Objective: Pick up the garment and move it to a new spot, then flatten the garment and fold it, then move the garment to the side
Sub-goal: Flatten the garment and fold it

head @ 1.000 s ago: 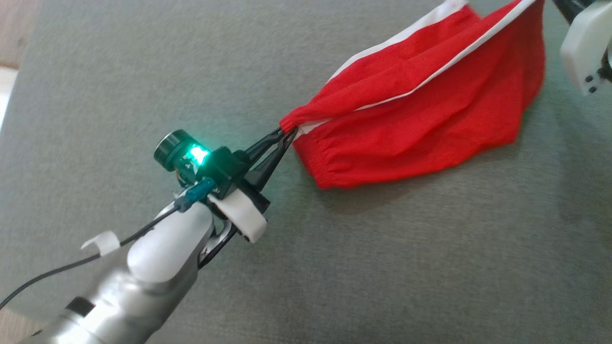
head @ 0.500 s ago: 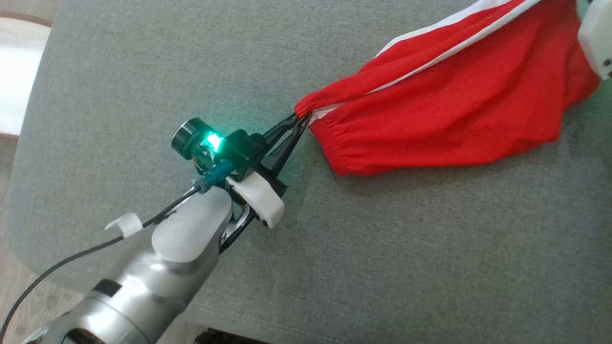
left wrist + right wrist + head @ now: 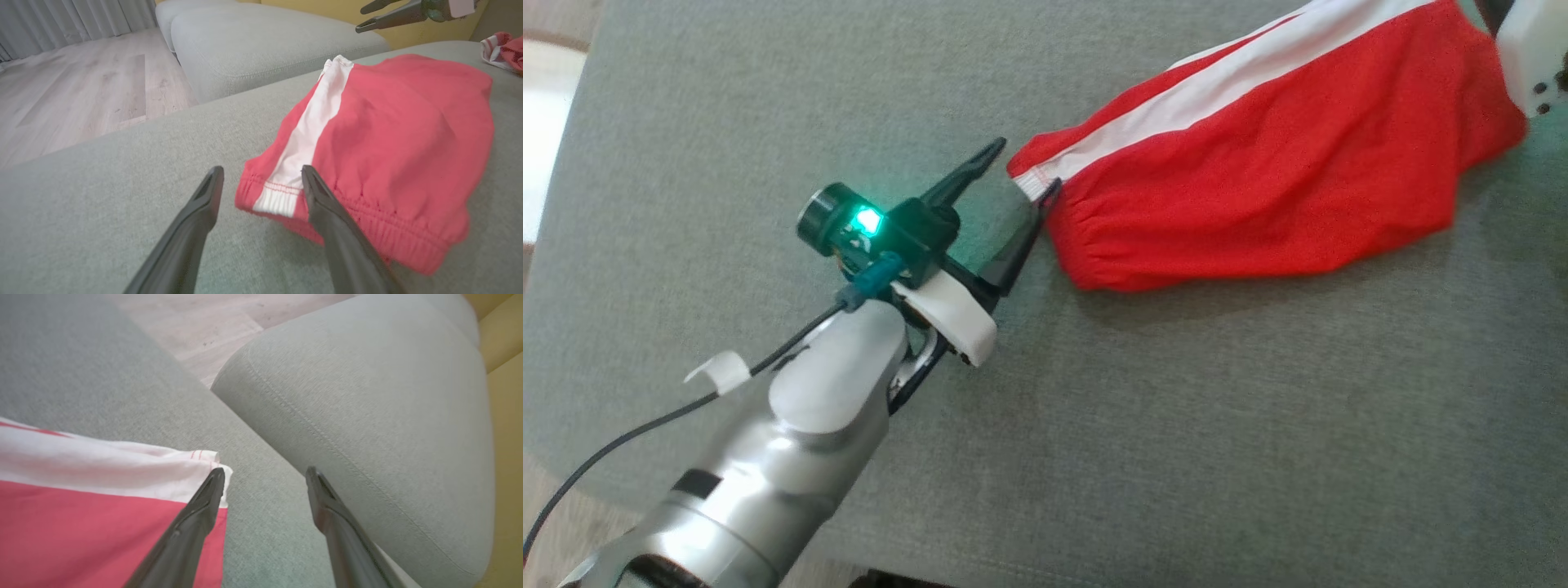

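Step in hand: the move to a new spot looks finished. The red fabric shorts with a white side stripe (image 3: pixel 1282 163) lie loose on the grey-green upholstered sofa cushion (image 3: pixel 1176 457), so I judge flattening comes next.
Garment place: upper right of the head view, running from mid-frame to the right edge. The white stripe runs along the upper side and the elastic waistband points toward the lower left.
Garment state: mostly spread out but rumpled, with soft gathers near the waistband; not yet folded.
Left end effector (image 3: pixel 1023 167): fingers spread wide and holding nothing. The white-striped waistband corner sits between the two tips, and the lower tip appears to touch the cloth's edge.
Right end effector (image 3: pixel 264 470): fingers wide apart with nothing gripped. In its wrist view the left fingertip sits at the white hem corner and the other is over bare cushion. Whether it touches the cloth I cannot tell.
Next move calls for: probably fresh pinches at the waistband and hem ends, or low outward strokes, to pull the gathers flat without dragging the whole garment along the cushion.
Nearby: a crumpled red-and-white cloth (image 3: pixel 504 49) lies at the upper right of the left wrist view, apart from the shorts. A second pale grey cushion (image 3: pixel 367 396) lies beside the first.
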Available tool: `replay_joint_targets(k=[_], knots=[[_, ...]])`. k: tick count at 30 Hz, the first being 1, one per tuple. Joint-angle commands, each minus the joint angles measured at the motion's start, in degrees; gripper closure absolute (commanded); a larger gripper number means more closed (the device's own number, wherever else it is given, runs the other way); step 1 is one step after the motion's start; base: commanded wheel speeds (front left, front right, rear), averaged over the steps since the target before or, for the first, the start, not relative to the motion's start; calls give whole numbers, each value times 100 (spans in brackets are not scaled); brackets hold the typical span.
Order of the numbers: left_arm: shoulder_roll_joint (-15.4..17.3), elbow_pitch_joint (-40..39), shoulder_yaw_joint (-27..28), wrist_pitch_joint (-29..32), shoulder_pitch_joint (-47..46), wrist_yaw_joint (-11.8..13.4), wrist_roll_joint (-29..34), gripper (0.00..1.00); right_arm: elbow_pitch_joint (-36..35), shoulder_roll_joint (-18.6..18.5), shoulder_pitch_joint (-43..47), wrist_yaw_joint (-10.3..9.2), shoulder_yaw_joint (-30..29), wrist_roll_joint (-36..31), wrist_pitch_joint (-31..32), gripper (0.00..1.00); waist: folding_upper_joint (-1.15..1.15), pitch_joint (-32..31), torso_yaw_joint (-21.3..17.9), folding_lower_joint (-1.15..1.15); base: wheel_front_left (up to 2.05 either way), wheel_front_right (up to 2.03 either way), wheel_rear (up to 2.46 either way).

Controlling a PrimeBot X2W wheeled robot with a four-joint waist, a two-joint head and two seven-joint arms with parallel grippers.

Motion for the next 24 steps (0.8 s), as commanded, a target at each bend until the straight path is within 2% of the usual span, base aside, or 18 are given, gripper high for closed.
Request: replay_joint_targets(k=[1,10,14,16,20,21,24], knots=[[215,-166,280,-54,-86,78,48,0,2,21,-45,37,-69,93,-170,0,0,-121,-115,0,0,0,0],[529,-917,1283,-54,465,422,-6,0,100,455,410,37,-461,605,-1493,0,0,-787,-727,0,0,0,0],[573,-1440,1828,-54,860,606,-34,0,12,629,673,37,-766,673,-1793,0,0,-1059,-998,0,0,0,0],[559,-1686,2076,-54,1082,662,-36,0,-80,687,838,37,-1032,676,-1831,0,0,-1174,-1116,0,0,0,0],[478,-2070,2510,-54,1556,729,-8,0,-563,737,1390,37,-2016,486,-1839,0,0,-1387,-1330,0,0,0,0],[478,-2070,2510,-54,1556,729,-8,0,-563,737,1390,37,-2016,486,-1839,0,0,-1387,-1330,0,0,0,0],[405,-2260,2753,-54,1933,722,69,0,-1000,823,2065,37,-2786,133,-1840,0,0,-1548,-1485,0,0,0,0]])
